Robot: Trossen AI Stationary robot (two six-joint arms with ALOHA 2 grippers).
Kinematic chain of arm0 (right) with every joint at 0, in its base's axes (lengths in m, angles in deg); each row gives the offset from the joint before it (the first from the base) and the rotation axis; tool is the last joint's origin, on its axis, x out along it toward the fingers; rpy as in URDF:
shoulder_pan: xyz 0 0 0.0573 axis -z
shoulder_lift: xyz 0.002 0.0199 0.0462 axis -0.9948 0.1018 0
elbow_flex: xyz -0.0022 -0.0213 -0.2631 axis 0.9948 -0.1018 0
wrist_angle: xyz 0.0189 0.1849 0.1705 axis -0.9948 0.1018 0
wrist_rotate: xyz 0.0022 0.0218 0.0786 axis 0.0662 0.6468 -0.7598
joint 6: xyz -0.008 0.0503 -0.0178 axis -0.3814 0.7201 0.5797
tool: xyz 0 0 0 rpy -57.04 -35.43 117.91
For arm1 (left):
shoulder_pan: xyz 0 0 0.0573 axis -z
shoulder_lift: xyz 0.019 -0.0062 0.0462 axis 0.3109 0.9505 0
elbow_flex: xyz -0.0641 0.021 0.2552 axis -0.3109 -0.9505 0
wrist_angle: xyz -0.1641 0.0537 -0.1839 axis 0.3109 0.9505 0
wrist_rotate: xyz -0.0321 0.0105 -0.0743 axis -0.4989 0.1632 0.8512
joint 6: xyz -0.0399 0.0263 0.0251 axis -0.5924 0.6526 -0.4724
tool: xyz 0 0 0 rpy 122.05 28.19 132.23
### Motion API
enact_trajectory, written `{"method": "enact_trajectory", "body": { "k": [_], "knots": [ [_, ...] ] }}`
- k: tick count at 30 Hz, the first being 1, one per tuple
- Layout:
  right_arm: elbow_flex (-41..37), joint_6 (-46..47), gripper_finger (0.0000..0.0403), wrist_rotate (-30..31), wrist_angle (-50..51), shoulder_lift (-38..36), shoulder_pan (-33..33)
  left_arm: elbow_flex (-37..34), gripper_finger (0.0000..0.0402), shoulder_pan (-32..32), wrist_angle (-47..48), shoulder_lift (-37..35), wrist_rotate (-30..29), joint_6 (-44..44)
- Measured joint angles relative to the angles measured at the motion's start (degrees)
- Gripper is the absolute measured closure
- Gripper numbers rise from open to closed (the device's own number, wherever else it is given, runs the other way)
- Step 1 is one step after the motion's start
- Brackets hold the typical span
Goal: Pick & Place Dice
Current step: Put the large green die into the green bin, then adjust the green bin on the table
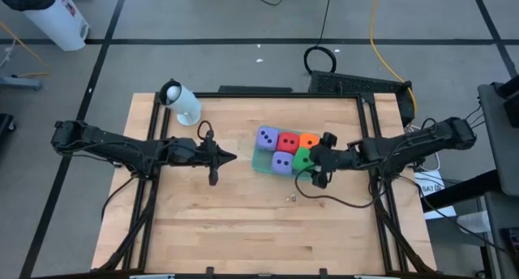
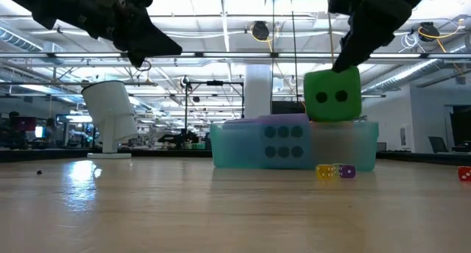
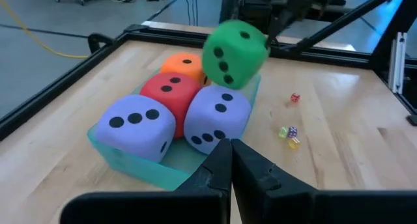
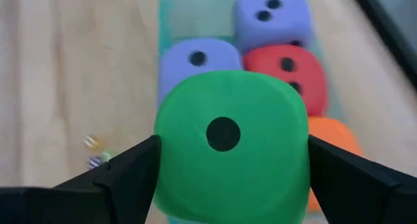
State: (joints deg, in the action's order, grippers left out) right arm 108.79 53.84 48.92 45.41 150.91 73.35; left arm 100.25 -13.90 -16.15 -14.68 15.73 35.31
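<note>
Foreground on my low feed: bare wooden table [image 1: 243,222], then a few tiny dice [image 2: 335,171] lying just in front of the teal tray [image 2: 221,150]. I count them yellow and purple here; a tiny red one [image 3: 295,98] lies apart in the left wrist view.

Tray sits mid-table. Four large dice in it: purple die with three pips [image 3: 133,126] at the corner nearest the left arm, second purple die [image 3: 218,116] beside it, red die [image 3: 171,92] behind, orange die [image 3: 184,64] furthest along.

Right gripper [image 1: 315,167] carries the green die [image 2: 333,95] above the tray's right end, clear of the others, tilted. Fingers [image 4: 124,172] are spread wide, one pressed to each side of the cube; one-pip face looks at the wrist camera.

Left gripper [image 1: 229,157] hangs over open table just left of the tray, jaws pressed together on nothing, pointing at the dice.

Further back, a white cylindrical object [image 1: 182,101] stands near the table's far left corner. Beyond: black cables on the floor.
</note>
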Motion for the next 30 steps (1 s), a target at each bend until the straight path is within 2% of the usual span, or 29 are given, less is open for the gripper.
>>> {"method": "enact_trajectory", "body": {
  "k": [7,15,20,30],
  "knots": [
    [-5.6,-2.7,0.0069,-6.7,-5.7,-0.5,1.2,0.0,0.0392,-0.1,-0.5,0.0,-0.4,1.4],
    [-11.9,-5.6,0.006,-7.3,-12.3,-0.4,1.1,0.0,0.0392,-0.1,-0.1,-0.1,-0.4,2.5],
    [-12.2,-5.7,0.0012,-8.4,-14.2,-0.5,1.1,0.0,0.0392,-0.1,0.2,-0.1,-0.4,2.3],
    [-10.4,-8.2,0.0008,-8.6,-14.5,-2.9,0.6,0.0,0.0392,0.0,1.7,-0.2,0.4,0.9]
  ]
}}
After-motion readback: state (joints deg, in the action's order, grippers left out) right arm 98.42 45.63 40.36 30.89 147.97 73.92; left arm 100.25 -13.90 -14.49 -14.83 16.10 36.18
